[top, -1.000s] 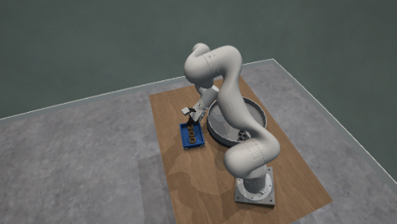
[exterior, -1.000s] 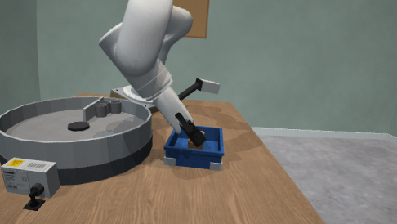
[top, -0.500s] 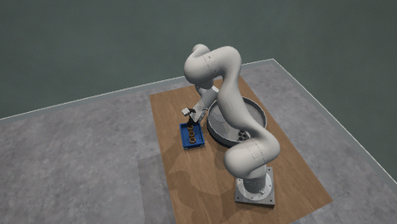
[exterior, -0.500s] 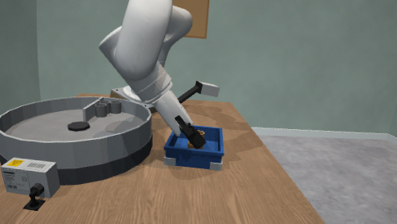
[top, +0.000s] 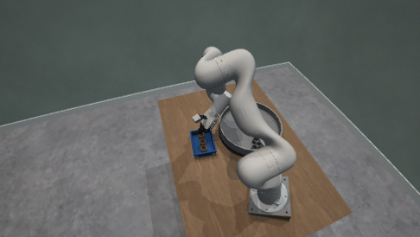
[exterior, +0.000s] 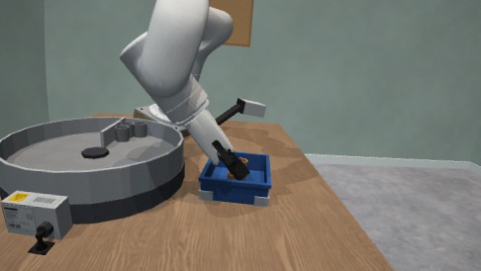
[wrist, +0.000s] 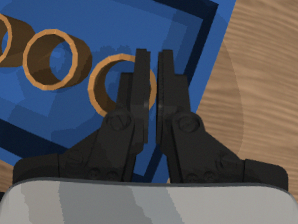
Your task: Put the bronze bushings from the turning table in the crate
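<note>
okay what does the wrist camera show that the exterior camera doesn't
Only the wrist view shows three bronze bushings lined up in the crate, the nearest with its wall pinched between the shut fingers. Only the exterior view shows the turning table, two steel bushings on it, and a grey box in front. Both show the blue crate and the gripper down inside it.

Bronze bushings: three short orange-brown rings in a row inside the blue crate (wrist: 200, 26). The nearest ring (wrist: 107, 86) has its wall pinched between the closed gripper fingers; the middle ring (wrist: 52, 59) stands tilted on edge; the third (wrist: 5, 35) is cut by the frame. Two grey steel bushings (exterior: 130, 131) stand upright on the round grey turning table (exterior: 30, 170), by its divider.
</note>
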Motion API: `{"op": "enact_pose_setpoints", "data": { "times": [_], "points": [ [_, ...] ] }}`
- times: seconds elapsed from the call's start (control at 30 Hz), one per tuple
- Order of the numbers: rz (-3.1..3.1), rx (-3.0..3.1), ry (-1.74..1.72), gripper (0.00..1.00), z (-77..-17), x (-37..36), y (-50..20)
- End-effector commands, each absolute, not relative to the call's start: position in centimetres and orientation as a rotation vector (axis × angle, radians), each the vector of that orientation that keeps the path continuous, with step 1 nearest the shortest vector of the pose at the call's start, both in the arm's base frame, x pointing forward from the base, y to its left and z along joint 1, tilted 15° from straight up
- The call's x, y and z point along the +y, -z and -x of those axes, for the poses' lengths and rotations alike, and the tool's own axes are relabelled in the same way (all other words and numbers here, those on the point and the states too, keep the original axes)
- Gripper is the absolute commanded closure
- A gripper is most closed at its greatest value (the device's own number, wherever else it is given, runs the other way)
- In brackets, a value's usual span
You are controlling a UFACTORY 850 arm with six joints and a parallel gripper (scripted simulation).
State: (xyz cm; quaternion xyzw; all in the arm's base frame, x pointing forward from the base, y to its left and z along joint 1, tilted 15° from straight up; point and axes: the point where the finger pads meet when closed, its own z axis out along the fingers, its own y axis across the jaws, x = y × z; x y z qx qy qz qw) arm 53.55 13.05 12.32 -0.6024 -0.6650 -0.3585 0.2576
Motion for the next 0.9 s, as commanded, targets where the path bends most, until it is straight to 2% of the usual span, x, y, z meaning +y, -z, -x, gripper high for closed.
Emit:
{"op": "enact_pose_setpoints", "data": {
  "times": [0.0,0.87],
  "points": [
    [1.634,-1.804,0.974,1.0,-53.62,13.05,-12.36],
    [1.634,-1.804,0.974,1.0,-53.71,13.16,-11.86]
  ]
}}
